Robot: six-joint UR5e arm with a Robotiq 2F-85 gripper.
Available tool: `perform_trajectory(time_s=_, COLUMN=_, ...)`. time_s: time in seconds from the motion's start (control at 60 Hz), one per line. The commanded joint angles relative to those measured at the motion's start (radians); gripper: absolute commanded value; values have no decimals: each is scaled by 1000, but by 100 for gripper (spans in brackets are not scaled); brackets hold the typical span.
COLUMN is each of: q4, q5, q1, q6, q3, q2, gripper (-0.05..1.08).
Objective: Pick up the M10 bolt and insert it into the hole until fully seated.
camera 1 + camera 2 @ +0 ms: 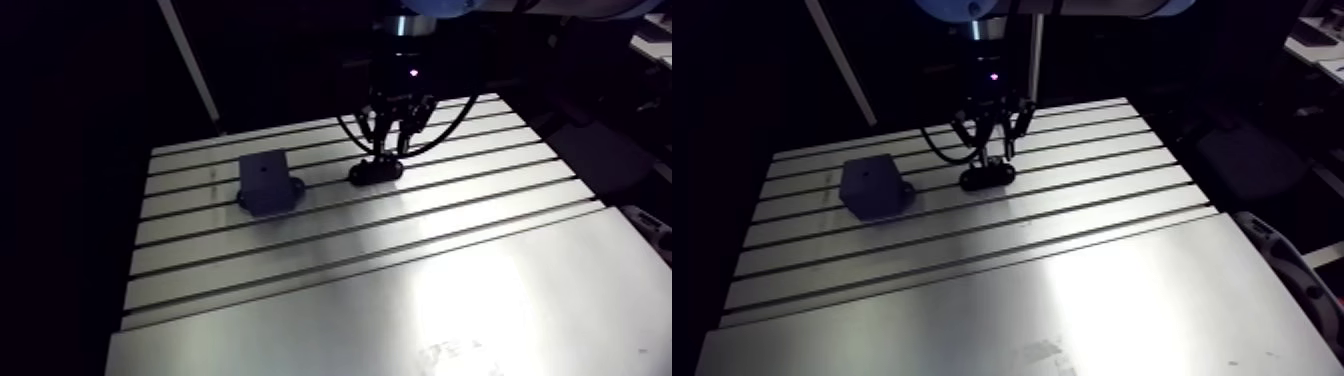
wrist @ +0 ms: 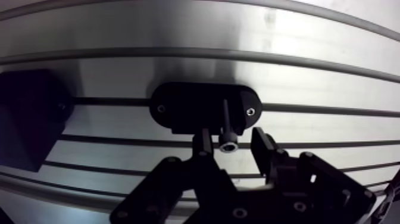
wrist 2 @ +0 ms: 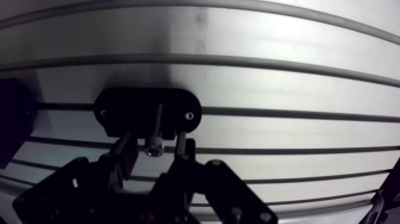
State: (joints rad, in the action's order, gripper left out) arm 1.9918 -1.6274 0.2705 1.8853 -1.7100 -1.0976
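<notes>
The M10 bolt (image 3: 154, 145) stands head-up in a black oval holder (image 2: 184, 107), with its shank sunk into the holder's middle and its socket head facing the wrist camera. The holder lies on the slotted part of the table (image 1: 450, 290), toward the far edge as the arm view shows it.

Above it, the gripper (image 2: 232, 140) comes straight down over the holder. Its fingers (image 2: 205, 143) are spread, one on either side of the bolt head, and a sliver of table shows in each gap, so nothing is pinched yet.

A dark block (image 1: 265, 183) sits on the same slotted part, beside the holder but apart from it, nearer the table's side edge. I take a small dot on its top face for the hole (image 1: 262, 170), though it is too small to be sure.

I judge the step in hand to be the grasp. I cannot tell whether the head sits exactly midway between the pads, so I would trim the wrist sideways until both gaps match. I would then close slowly so the two pads meet the head together. An uneven squeeze could tip the bolt and bind its shank in the holder. Once gripped, I would lift straight along the shank until it clears, and only then travel toward the block, keeping the bolt vertical.
</notes>
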Motion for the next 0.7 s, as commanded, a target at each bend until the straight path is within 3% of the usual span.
perform_trajectory(time_s=0.017, q4=0, q5=2, q1=3, q6=-2, q3=-4, q2=-1, gripper=56)
perform_trajectory(time_s=0.7, q4=0, q5=8, q1=1, q6=-5, q3=-4, q2=0, gripper=65)
